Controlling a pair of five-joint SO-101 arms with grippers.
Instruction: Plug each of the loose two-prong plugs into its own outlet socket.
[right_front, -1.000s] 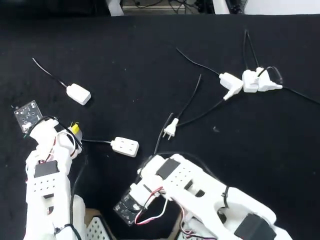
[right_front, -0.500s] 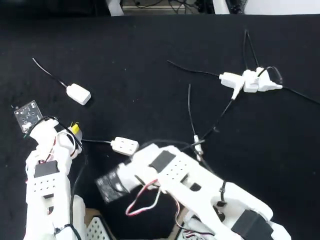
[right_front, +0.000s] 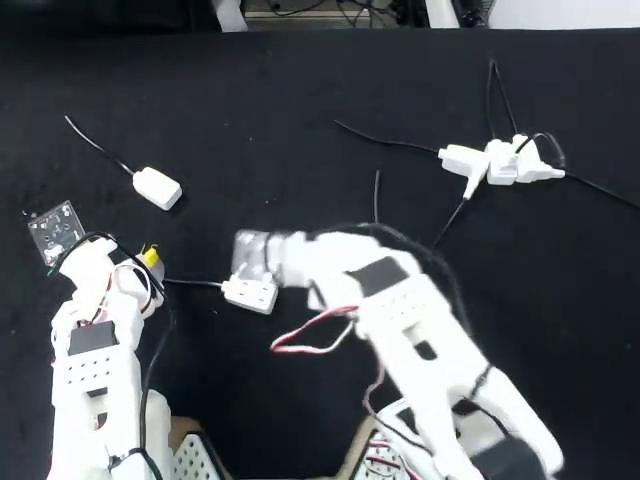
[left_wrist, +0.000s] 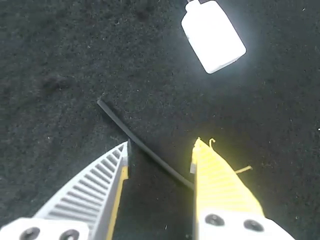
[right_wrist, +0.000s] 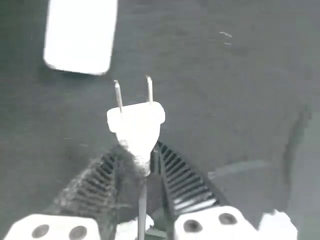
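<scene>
Between right jaws, two-prong plug

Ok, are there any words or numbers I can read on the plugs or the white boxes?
There are none to read. The plug in the right gripper is plain white. So are the outlet and the white block. Any marks on the small board are too small to tell.
</scene>
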